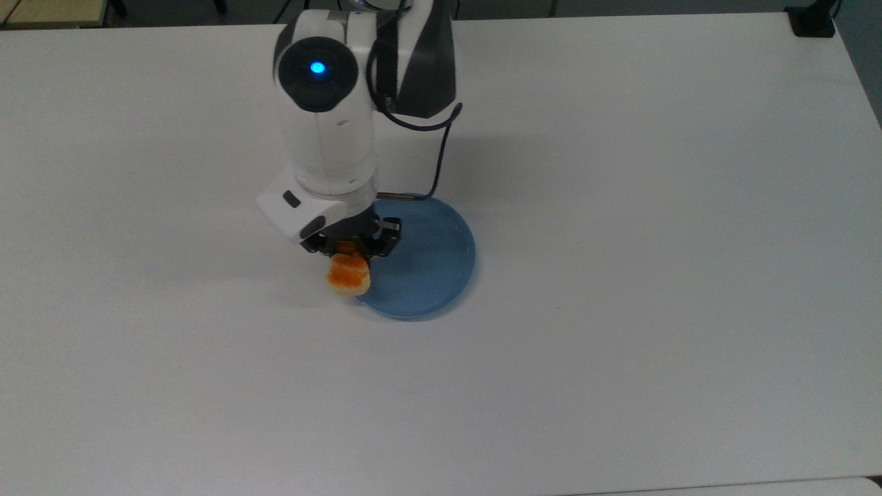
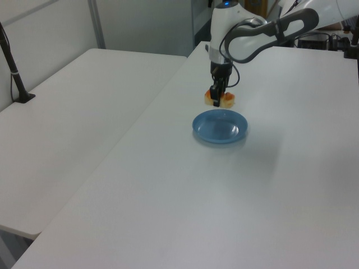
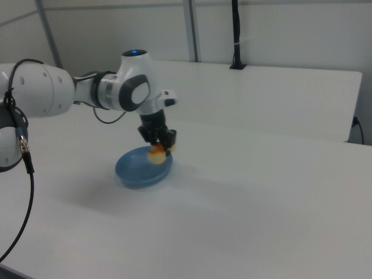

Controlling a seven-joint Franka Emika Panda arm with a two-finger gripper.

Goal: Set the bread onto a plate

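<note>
The gripper (image 1: pixel 352 253) pinches the bread (image 1: pixel 349 275) between its fingers, holding it raised over the plate (image 1: pixel 434 265) rim at the top view's left, apparently to clear the rim before placement.

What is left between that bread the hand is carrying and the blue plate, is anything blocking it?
Nothing visible blocks it. The hand holds the bread in the air at the plate's edge, on the top view's left. The plate holds nothing, and the white table around it is bare.
</note>
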